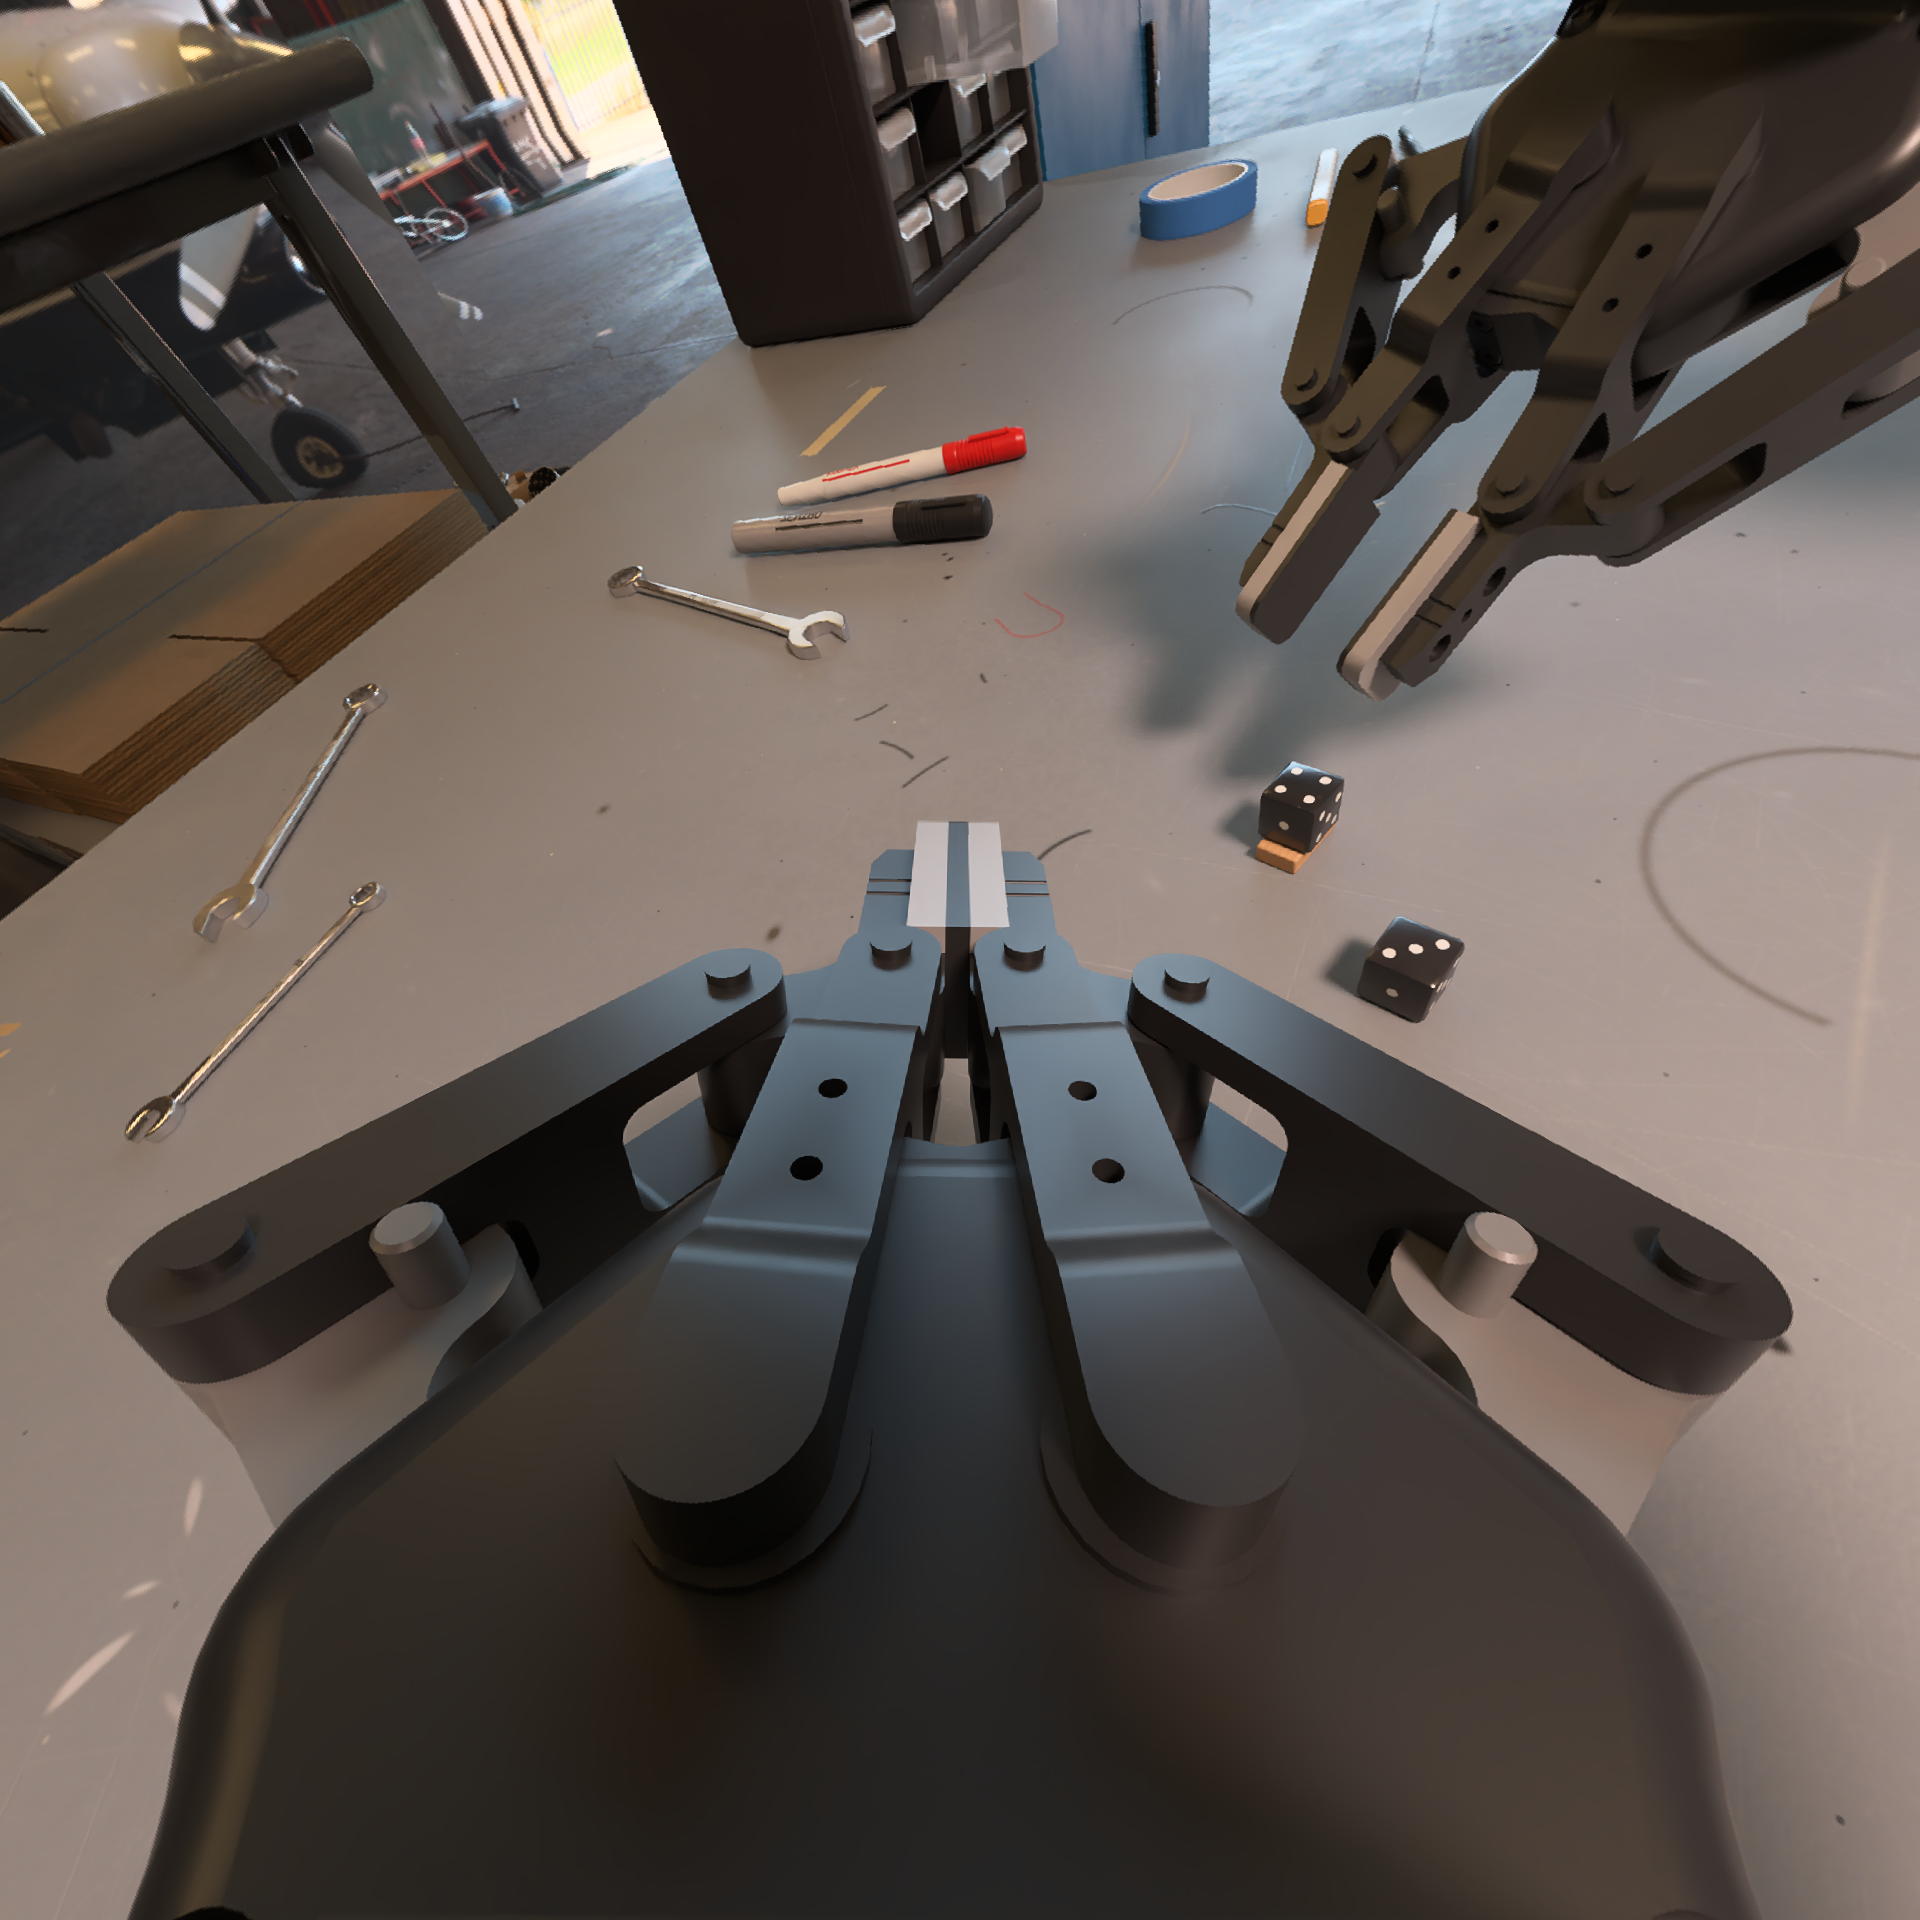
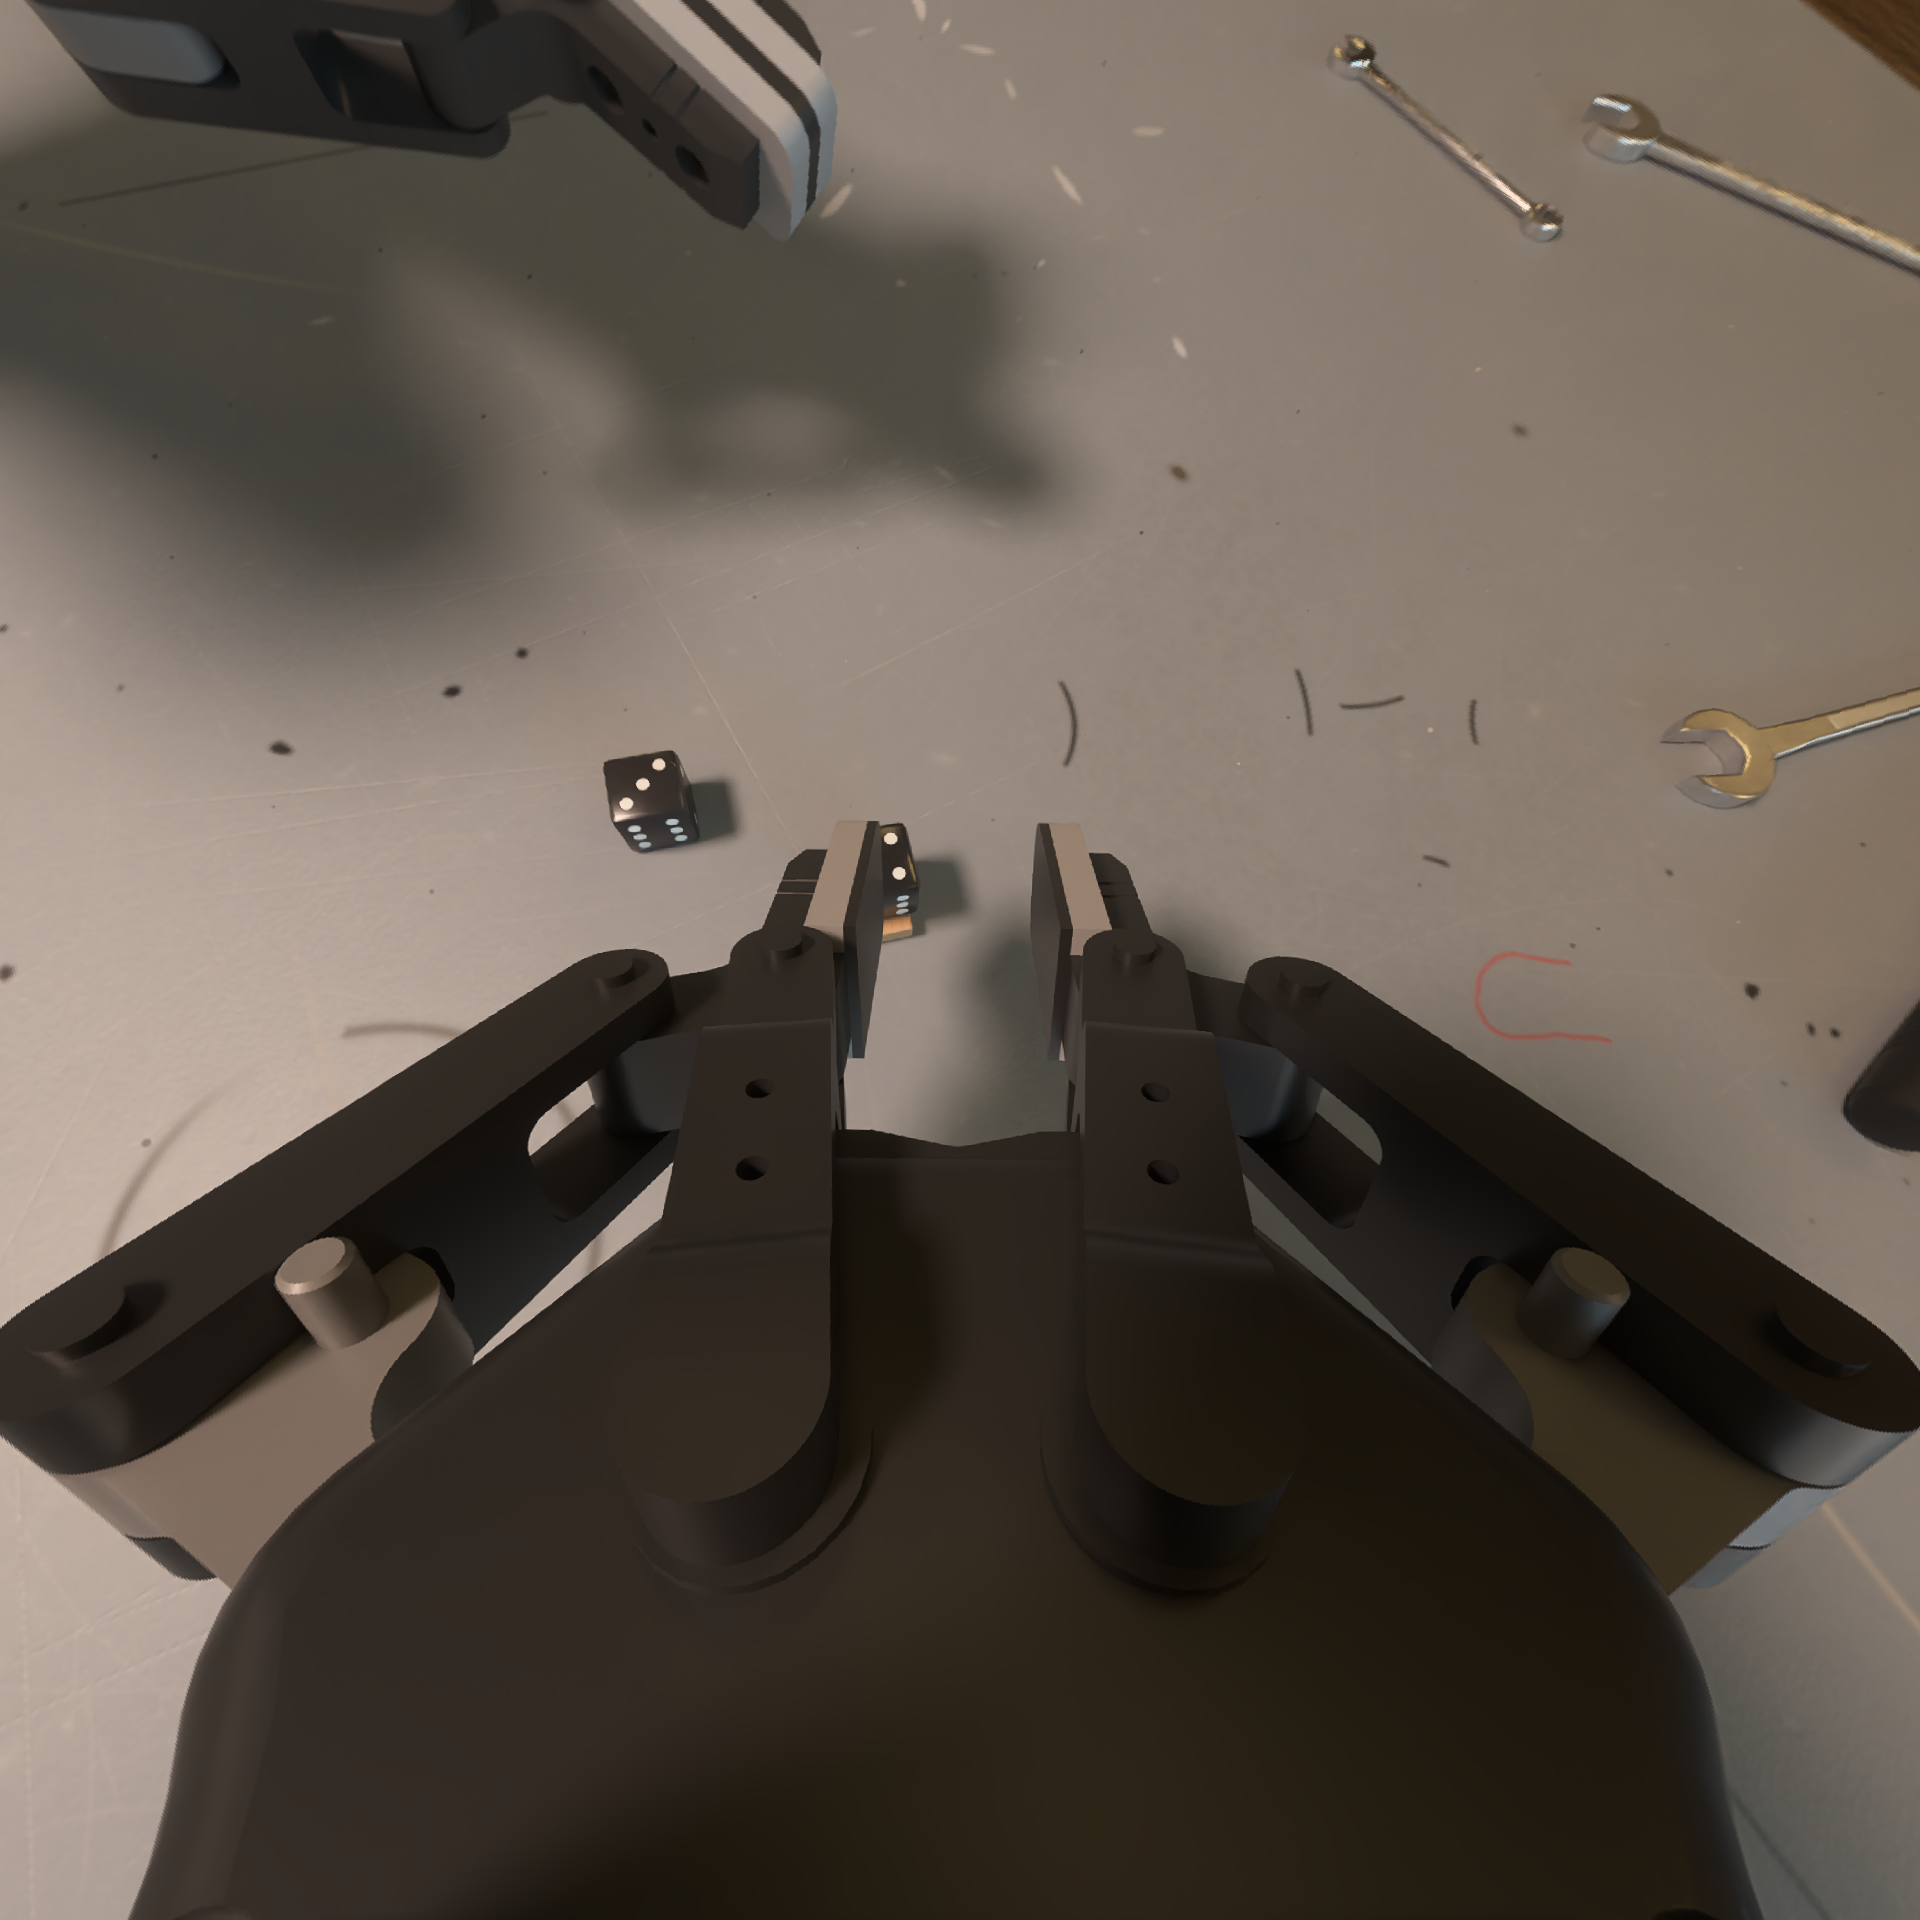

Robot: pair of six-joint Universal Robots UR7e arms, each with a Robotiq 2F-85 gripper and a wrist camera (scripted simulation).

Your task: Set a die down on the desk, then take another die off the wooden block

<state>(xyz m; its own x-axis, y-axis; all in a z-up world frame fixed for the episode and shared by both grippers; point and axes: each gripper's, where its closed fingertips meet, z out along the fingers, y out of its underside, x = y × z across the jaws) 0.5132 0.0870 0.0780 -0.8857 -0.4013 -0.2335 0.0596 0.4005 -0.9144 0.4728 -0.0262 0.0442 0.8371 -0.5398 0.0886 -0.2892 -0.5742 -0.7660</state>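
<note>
Already one die [image 1: 1410,966] lay loose on the worktop [image 1: 623,831], so the right tool [image 1: 1340,613] hung released above the die on the wooden block [image 1: 1301,805]; the left tool [image 1: 957,873] was clenched, empty.

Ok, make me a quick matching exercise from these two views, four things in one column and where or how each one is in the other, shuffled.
Things:
1. left gripper
2. right gripper
3. die with three pips up
4. other die

States:
A. on the wooden block
B. open, empty
C. directly on the desk
D. shut, empty

Pairs: 1-D, 2-B, 3-C, 4-A
</note>
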